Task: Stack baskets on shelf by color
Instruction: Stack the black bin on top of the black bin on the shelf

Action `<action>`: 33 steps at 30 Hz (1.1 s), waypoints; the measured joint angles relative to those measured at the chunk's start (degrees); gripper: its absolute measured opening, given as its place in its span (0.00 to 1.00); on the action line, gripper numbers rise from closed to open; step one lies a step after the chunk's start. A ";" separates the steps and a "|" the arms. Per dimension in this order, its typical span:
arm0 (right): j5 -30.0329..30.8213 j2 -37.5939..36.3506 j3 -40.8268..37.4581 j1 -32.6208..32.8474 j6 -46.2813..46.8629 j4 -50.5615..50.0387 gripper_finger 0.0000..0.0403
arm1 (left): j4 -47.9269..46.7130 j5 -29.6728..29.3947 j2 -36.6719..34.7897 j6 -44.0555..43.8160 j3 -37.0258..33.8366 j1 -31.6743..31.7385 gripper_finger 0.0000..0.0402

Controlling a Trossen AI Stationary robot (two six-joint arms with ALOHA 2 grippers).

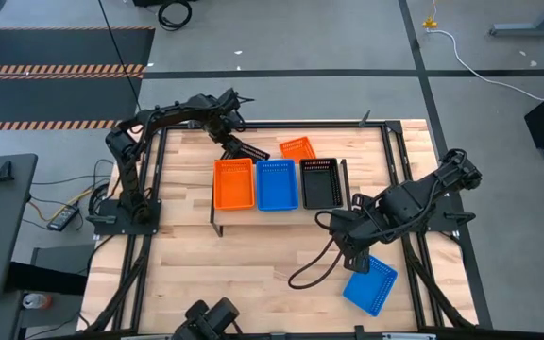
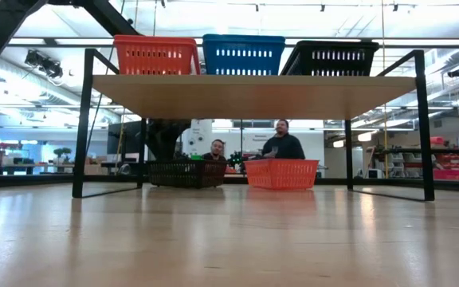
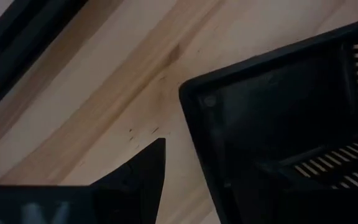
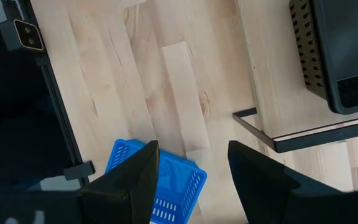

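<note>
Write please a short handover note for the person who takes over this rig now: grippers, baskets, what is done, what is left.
Left gripper: open, behind the shelf, at a loose black basket.
Right gripper: open, empty, above the loose blue basket near the table's front right.
Done: orange basket, blue basket and black basket stand side by side on the shelf.
Left: loose black, loose blue, and an orange basket behind the shelf.

A light plank tabletop (image 1: 253, 255) framed by black rails (image 1: 397, 165) is seen from above. A yellow-black striped floor marking (image 1: 55, 70) is laid beyond it. Two seated people (image 2: 284, 143) are visible in the room behind.
</note>
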 joint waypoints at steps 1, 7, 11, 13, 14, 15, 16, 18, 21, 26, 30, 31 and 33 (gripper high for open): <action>0.00 0.00 0.00 -0.02 0.00 0.01 0.49 | -0.02 -0.17 0.48 0.01 0.02 0.01 0.43; 0.07 0.00 0.00 -0.03 -0.02 -0.04 0.49 | -0.29 -1.05 4.27 0.61 -0.02 -0.34 0.43; 0.13 0.00 0.00 -0.04 -0.20 -0.16 0.49 | 0.45 -1.08 4.71 0.93 -0.02 -0.32 0.43; 0.13 0.00 0.00 -0.04 -0.39 -0.18 0.49 | 0.92 -1.11 4.61 1.24 -0.02 -0.32 0.43; 0.13 0.00 0.00 -0.05 -0.42 -0.19 0.49 | 0.86 -1.12 4.56 1.26 -0.02 -0.32 0.42; 0.13 0.00 0.00 -0.07 -0.43 -0.19 0.49 | 1.04 -1.12 4.50 1.32 -0.02 -0.32 0.42; 0.13 0.00 0.00 -0.04 -0.41 -0.19 0.49 | 1.02 -1.27 4.48 1.58 -0.02 -0.32 0.40; 0.13 0.00 0.00 -0.04 -0.39 -0.19 0.49 | 1.03 -1.94 4.49 2.33 -0.02 -0.32 0.35; 0.13 0.00 0.00 -0.06 -0.40 -0.19 0.49 | 1.17 -2.13 4.48 2.98 -0.02 -0.29 0.20; 0.13 0.00 0.00 -0.06 -0.44 -0.19 0.49 | 1.33 -1.04 4.44 3.01 0.02 -0.23 0.03; 0.13 0.00 0.00 -0.04 -0.52 -0.19 0.49 | 0.86 -0.84 4.44 2.97 1.39 -0.21 0.02; 0.13 0.00 0.00 -0.05 -0.55 -0.19 0.49 | 0.65 -0.87 4.44 2.85 2.21 -0.21 0.01; 0.13 0.00 0.00 -0.04 -0.55 -0.19 0.49 | -0.11 -0.77 4.44 2.23 4.20 -0.21 0.01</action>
